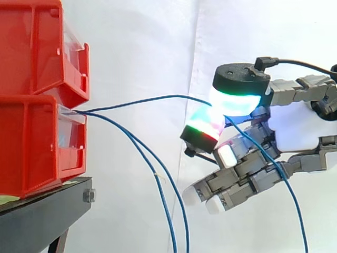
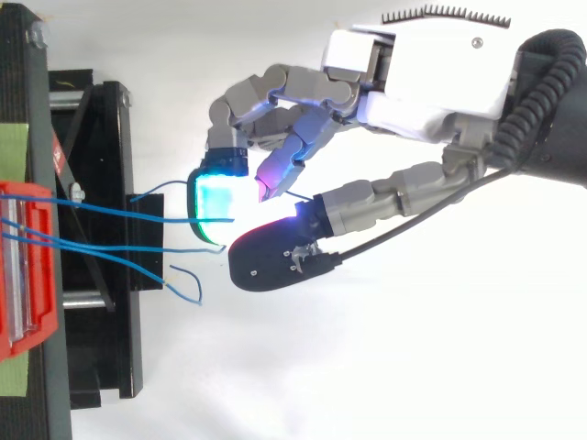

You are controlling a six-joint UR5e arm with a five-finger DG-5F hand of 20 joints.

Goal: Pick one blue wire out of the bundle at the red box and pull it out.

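The hand (image 1: 295, 126) is clamped on one blue wire (image 1: 152, 98), pinched between two glowing pads (image 1: 234, 100); the wire's far end sits in the mouth of the lower red box (image 1: 31, 142); picking looks done, pulling out is left; two other wires (image 1: 158, 179) droop from that mouth, apart from the hand; open room lies rightward, away from the black stand (image 1: 42, 216).

Red bin (image 1: 31, 142): two, stacked one atop the other; black stand (image 1: 37, 216) beneath them: one. Blue wire (image 1: 131, 101): three leaving the lower bin's front, one of them running to the single hand (image 1: 295, 132), two hanging down.
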